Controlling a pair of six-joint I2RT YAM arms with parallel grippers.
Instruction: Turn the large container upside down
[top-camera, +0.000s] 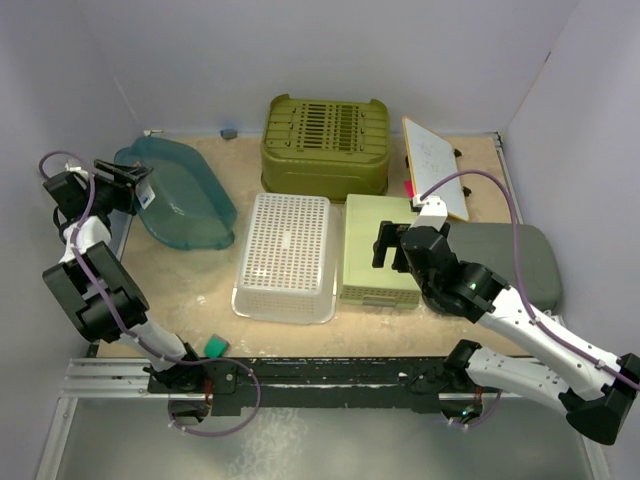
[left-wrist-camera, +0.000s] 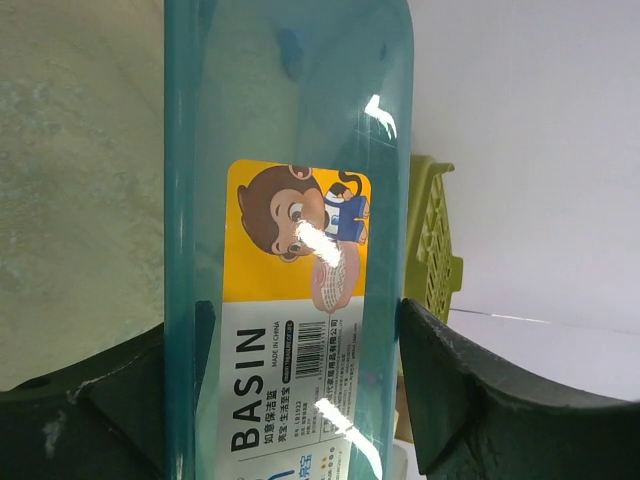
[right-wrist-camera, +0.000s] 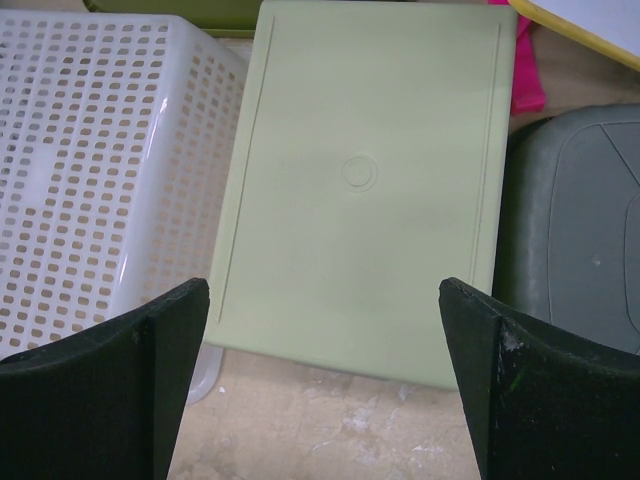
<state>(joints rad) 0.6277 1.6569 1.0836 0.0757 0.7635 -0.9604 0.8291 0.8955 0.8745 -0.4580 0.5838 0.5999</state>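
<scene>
Basin (top-camera: 190, 205), teal and see-through, lies tilted to the left of the white basket (top-camera: 285, 255), close to it but apart. One long edge is raised toward the side wall. The left gripper (top-camera: 132, 182) is at that raised edge with its fingers spread wide and released. In the left wrist view a strip of the basin (left-wrist-camera: 290, 120), with a yellow monkey sticker reading BASIN, runs between the two fingers. One finger (left-wrist-camera: 455, 400) has its tip right at the strip's edge, and the other shows dimly through the plastic.

The right gripper (top-camera: 388, 250) hangs open and holds nothing, above a pale green box (top-camera: 360, 235) that sits bottom up just right of the basket. In the right wrist view its fingers (right-wrist-camera: 140, 380) frame the near end of the box (right-wrist-camera: 365, 180), with the basket (right-wrist-camera: 100, 170) beside it.

Behind the basket stands an olive crate (top-camera: 325, 145). A grey lid (top-camera: 520, 260) lies further right of the basket, past the box.
</scene>
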